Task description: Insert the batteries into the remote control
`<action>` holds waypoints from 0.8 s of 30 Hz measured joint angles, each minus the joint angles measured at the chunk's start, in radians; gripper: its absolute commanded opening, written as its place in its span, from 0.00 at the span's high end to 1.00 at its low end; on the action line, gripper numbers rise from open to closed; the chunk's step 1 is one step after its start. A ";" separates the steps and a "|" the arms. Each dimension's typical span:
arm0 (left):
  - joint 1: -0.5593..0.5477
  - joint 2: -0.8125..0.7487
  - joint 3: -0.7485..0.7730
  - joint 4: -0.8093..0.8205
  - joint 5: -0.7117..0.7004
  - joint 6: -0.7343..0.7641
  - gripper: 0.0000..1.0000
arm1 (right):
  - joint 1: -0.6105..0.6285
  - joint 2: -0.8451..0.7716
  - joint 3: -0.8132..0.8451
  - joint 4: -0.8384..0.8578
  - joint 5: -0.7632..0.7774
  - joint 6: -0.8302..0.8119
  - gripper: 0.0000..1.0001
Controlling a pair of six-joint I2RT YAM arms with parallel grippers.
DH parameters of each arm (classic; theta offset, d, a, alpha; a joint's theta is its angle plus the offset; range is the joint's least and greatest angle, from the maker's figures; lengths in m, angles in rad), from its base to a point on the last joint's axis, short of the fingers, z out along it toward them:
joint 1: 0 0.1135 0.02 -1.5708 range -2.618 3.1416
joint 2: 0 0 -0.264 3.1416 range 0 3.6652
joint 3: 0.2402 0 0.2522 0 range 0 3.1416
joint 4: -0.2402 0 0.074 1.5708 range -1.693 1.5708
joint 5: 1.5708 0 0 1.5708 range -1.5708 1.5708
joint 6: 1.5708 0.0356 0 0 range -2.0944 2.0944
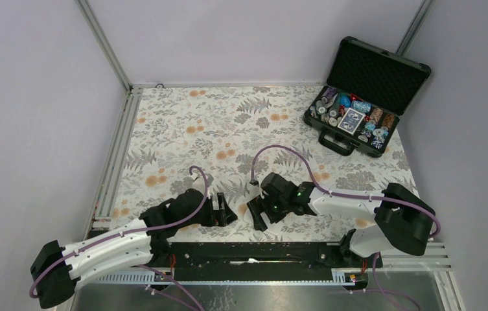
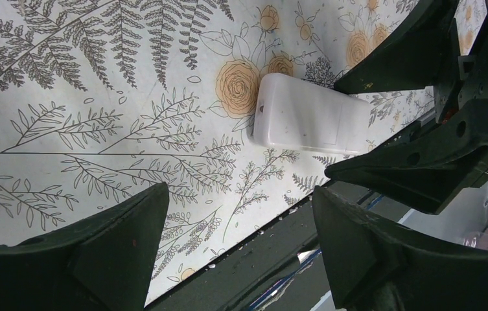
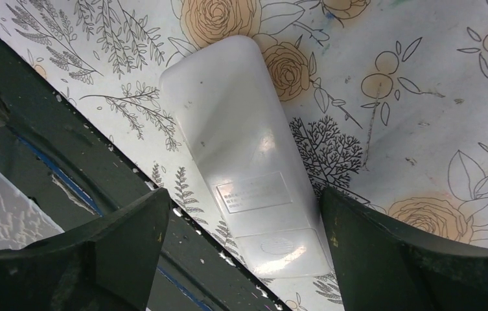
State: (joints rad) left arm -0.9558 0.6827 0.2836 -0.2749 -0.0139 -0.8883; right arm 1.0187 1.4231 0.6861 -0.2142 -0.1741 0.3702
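**Remote face-down, nothing loaded**

Remote (image 3: 241,149) is found lying flat on the bench (image 1: 228,123), close to its near edge and between the two arms. Only its plain white back is shown (the screen and buttons are taken to be underneath). A small label and, beyond it, a separate end panel can be made out in the right wrist view. That panel is judged to be the battery cover, and it appears to be in place and shut.

No batteries are seen in any view, so their whereabouts cannot be told. The task is therefore judged to be at its very start: the cover has yet to be opened, the cells fetched and seated, and the cover refitted.

The long axis is set at a slant to the bench's near edge, not along it. The cover end is nearest that edge and sits under the right gripper (image 3: 244,194). The rounded end is turned away from the edge, towards the left gripper (image 2: 240,194).

The right gripper's jaws are spread wide, one to each side of the cover end, and no grip is seen. The left gripper's jaws are likewise wide open and hold nothing. They are pointed at the rounded end from a short way off.
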 measured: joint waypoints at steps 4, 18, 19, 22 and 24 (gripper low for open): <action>0.000 0.001 0.000 0.004 0.002 0.000 0.13 | 0.014 -0.023 -0.026 0.027 0.002 0.040 0.10; 0.000 -0.006 -0.008 0.005 0.002 -0.004 0.11 | 0.145 -0.004 -0.007 0.006 0.166 0.167 0.12; 0.000 -0.013 -0.011 0.005 0.001 -0.005 0.10 | 0.154 0.005 0.003 -0.004 0.185 0.177 0.12; 0.000 -0.035 -0.016 -0.009 -0.003 -0.011 0.10 | 0.180 0.035 0.032 -0.026 0.242 0.202 0.14; 0.000 -0.053 -0.016 -0.021 -0.009 -0.016 0.09 | 0.192 0.050 0.045 -0.037 0.269 0.211 0.16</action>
State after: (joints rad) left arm -0.9558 0.6300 0.2676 -0.2962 -0.0231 -0.9039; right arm 1.2110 1.4727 0.7315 -0.2516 0.0948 0.5816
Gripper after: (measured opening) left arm 0.899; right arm 0.865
